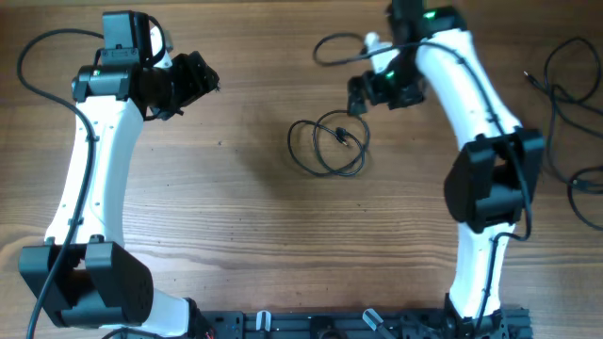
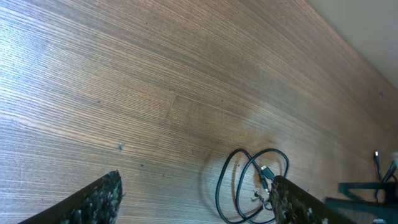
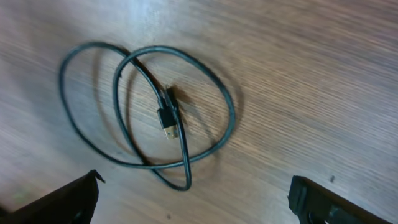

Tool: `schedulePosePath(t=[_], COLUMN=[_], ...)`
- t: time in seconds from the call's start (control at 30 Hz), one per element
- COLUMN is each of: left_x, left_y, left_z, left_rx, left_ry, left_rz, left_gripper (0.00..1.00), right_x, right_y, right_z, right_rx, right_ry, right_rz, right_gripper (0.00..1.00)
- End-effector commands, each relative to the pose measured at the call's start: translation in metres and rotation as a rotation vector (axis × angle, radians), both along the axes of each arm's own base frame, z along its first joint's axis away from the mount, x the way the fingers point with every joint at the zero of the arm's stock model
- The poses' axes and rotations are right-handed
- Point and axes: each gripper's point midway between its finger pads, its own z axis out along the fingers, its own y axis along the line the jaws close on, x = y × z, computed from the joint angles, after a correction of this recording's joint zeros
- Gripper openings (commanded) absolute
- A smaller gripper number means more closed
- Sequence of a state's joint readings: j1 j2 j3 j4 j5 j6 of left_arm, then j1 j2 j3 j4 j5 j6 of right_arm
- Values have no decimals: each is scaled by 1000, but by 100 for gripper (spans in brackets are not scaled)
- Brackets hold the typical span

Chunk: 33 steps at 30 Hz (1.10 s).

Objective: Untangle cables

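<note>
- Black cable lay in two overlapping loops on the wooden table, near the middle toward the far side, its plug resting inside the loops.
- Right gripper hovered just above the coil's far edge, jaws spread wide and holding nothing.
- Left gripper hung well apart over bare wood, likewise spread and empty.
- Step in hand, by the look of it: the first grasp on the coil.
- Done well, the right fingers would close on the cord just behind the plug and lift that free end out across the loops. Dragging it could cinch the crossing tight.
- Left gripper could pin the outer loop, so the coil opened rather than slid.
</note>
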State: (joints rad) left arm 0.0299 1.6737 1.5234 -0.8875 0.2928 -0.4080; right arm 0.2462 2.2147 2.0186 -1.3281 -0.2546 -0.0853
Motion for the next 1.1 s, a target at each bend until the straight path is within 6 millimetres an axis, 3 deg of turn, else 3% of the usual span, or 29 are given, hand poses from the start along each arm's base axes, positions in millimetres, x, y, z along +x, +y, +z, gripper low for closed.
schedulePosePath(t=[0.0,0.23,0.47,0.6,0.67,1.07], left_x=[2,2,-2,-2,-2,-2], left_y=[7,8,8,8,8,8], left_z=[0,0,-3,-3,-3,-3], left_rx=[34,36,36,36,36,36], left_ry=[-2,0,18,18,19,18], left_rz=[25,26,26,26,26,26], left_gripper=[80,82,83,83,83,84], right_x=[-9,-29,-19,-17,-15,-6], right_y=[7,12,9,9,9,2], right_z=[-22,-69,-86,-92,-93,-94], right_rx=[-113,-153,-178,-179,-183,-229], right_ry=[-12,17,-38,-54,-64,-99], right_rz=[81,170,133,133,129,96], right_gripper=[100,100,98,83,70,45])
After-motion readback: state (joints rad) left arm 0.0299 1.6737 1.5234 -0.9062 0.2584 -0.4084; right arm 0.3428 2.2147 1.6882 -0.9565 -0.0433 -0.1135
